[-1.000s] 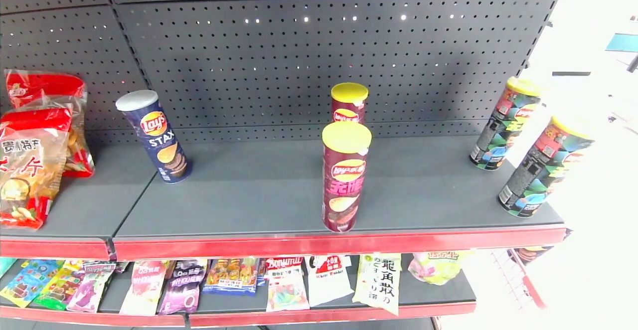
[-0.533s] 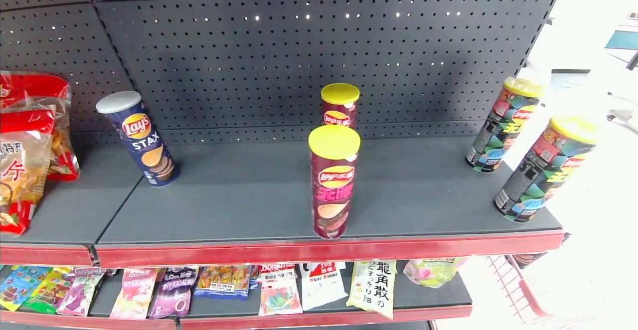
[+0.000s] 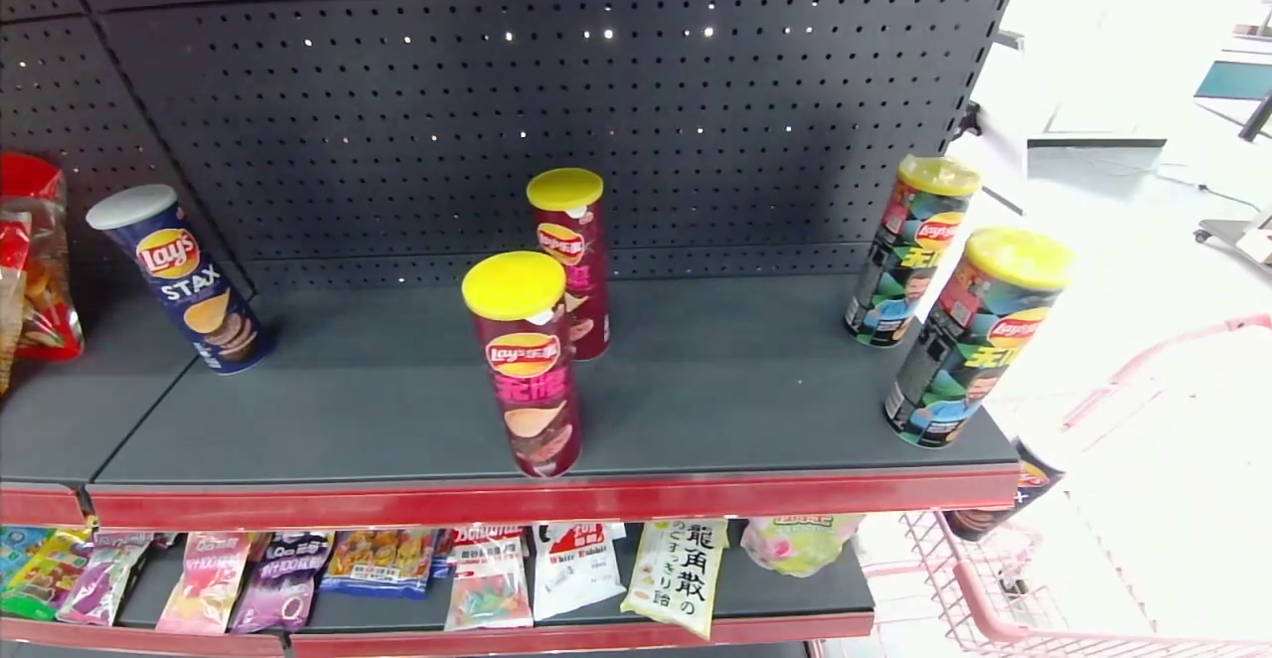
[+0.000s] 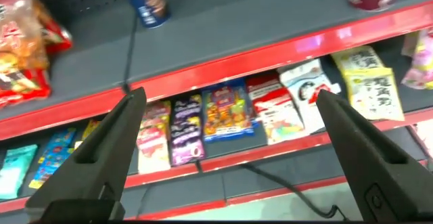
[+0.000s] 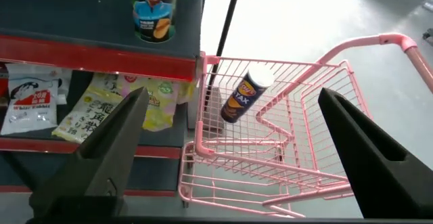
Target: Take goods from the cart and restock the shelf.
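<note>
Where the grey shelf (image 3: 556, 499) stands, its upper deck carries 5 crisp cans: 2 maroon cans (image 3: 524, 365), 2 black cans (image 3: 977, 335) and 1 blue can (image 3: 179, 280). The pink cart (image 5: 365, 45) beside its right end holds 1 dark can (image 5: 245, 97), slanted. The left gripper (image 4: 230, 94) and the right gripper (image 5: 233, 92) both gape wide, each holding nothing.

A brightly lit pale floor (image 3: 1123, 221) spreads out, with a teal-topped table (image 3: 1232, 77) far back.
</note>
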You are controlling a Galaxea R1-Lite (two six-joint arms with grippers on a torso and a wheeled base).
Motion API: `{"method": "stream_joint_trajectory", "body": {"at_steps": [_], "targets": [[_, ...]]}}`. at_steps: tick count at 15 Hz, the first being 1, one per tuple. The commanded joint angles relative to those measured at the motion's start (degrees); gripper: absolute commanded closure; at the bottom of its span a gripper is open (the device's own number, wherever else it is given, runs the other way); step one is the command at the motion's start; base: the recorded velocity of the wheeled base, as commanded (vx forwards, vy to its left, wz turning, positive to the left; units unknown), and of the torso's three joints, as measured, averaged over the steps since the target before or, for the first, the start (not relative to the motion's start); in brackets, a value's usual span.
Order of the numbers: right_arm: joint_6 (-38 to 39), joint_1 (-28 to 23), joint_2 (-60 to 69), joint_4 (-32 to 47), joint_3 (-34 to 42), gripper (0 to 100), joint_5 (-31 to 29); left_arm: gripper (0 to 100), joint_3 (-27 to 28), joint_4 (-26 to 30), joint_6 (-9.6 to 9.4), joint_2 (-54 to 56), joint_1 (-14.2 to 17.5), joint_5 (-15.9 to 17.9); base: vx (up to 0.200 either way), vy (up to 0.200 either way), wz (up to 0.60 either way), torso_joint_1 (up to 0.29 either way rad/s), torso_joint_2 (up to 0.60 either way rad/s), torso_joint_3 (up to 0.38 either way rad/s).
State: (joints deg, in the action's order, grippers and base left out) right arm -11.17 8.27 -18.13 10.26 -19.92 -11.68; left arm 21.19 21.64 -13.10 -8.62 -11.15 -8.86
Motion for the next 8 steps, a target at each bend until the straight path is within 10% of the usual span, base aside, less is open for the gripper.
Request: {"method": "stream_joint_trajectory", "body": {"at_steps": [1,5,8], "targets": [[0.0,0.0,0.0,0.0,0.2,0,0.0,0,0.0,0.0,0.01,-0.3,-0.1,0.0,0.000,-0.200,0.00,0.002,0.00,0.002],[-0.1,0.0,0.1,0.0,0.4,0,0.1,0,-0.6,-0.1,0.01,0.1,-0.2,0.1,0.000,-0.050,0.00,-0.001,0.00,0.002],[-0.1,0.0,-0.1,0.0,0.4,0,0.0,0,-0.6,0.0,0.01,0.8,-0.2,0.1,0.000,0.000,-0.60,-0.002,0.01,0.004]]}}
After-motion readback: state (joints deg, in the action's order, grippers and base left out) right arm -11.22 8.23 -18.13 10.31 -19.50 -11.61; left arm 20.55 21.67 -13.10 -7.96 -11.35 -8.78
